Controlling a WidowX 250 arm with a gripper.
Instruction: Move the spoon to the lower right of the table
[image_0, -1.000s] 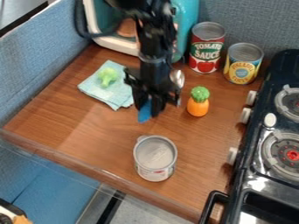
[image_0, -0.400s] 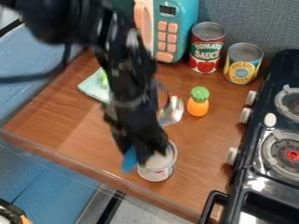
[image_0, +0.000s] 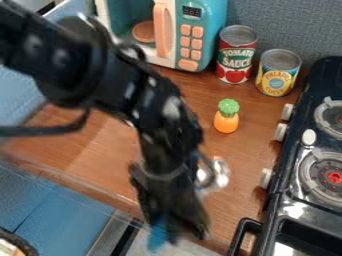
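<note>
Blue-handled spoon (image_0: 159, 234) is being pinched by the hand (image_0: 180, 231), lower centre of frame | carrying apparently being done | rightward shift, then lowering onto surface (image_0: 235, 150), being called for

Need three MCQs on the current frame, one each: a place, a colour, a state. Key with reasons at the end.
1. What stands between the microwave and the yellow can?
A) orange toy
B) stove
C) red can

2. What colour is the spoon's handle?
A) blue
B) red
C) green

3. What state is the pincer in?
A) empty
B) holding the spoon
C) holding a can

1: C, the red can has the microwave on one side and the yellow can on the other.
2: A, blue shows at the pincer's tip.
3: B, the handle is at the pincer's tip and the silver bowl shows beside the arm.
</note>
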